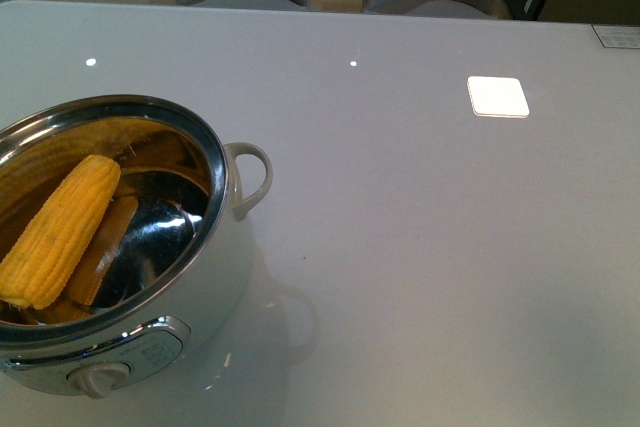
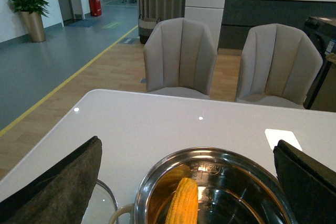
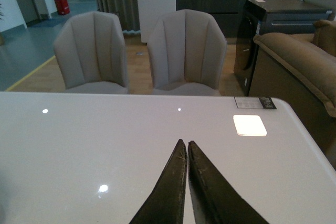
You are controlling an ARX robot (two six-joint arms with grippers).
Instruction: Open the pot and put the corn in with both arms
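corn (image 1: 58,231) inside open pot (image 1: 222,182); left fingers (image 2: 58,184) spread wide, empty; right fingers (image 3: 176,182) closed, empty

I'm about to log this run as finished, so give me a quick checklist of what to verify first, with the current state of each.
1. Pot open, no lid on it: ok.
2. Corn inside the pot, leaning on its steel wall: ok.
3. Left pincer open and empty, above the pot: ok.
4. Right pincer shut, holding nothing, over bare table: ok.
5. Where the lid sits: cannot tell; only a curved glass edge shows beside the pot.
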